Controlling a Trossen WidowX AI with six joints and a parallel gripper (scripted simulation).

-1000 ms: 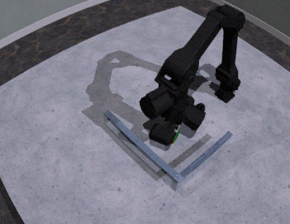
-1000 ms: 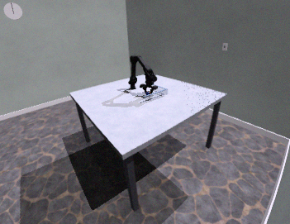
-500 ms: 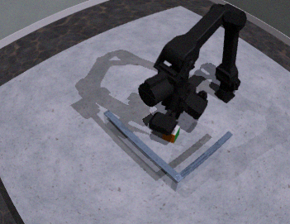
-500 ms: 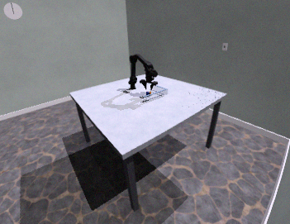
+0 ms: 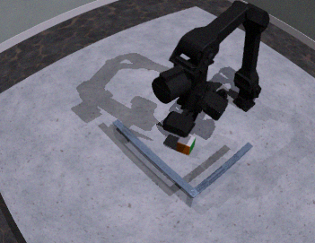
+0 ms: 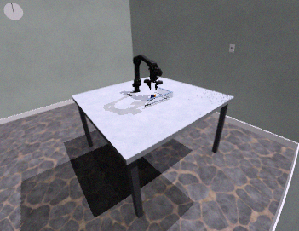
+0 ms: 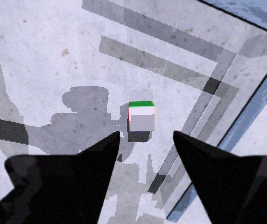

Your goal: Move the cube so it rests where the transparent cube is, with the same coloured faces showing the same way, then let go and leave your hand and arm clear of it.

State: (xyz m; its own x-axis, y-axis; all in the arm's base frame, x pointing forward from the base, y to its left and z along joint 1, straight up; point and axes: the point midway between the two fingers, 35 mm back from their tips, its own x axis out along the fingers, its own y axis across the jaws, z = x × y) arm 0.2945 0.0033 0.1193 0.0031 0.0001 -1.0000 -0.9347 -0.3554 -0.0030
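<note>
The cube (image 5: 186, 143) rests on the table inside the blue corner frame. In the top view it shows a white top, a green face and an orange face. In the wrist view the cube (image 7: 141, 116) lies below, with a white top and a green far face, and a faint pale outline hugs its edges. My gripper (image 7: 146, 134) is open, and its two dark fingertips stand apart above the cube without touching it. In the top view the gripper (image 5: 179, 125) hangs just above and behind the cube. In the exterior view the cube (image 6: 152, 96) is a tiny speck under the arm.
A blue L-shaped frame (image 5: 192, 188) lies on the table, its corner toward the front, one bar running left (image 5: 147, 151) and one right (image 5: 225, 167). The arm's base (image 5: 247, 95) stands at the back right. The table (image 6: 152, 112) stands in a room with a stone floor.
</note>
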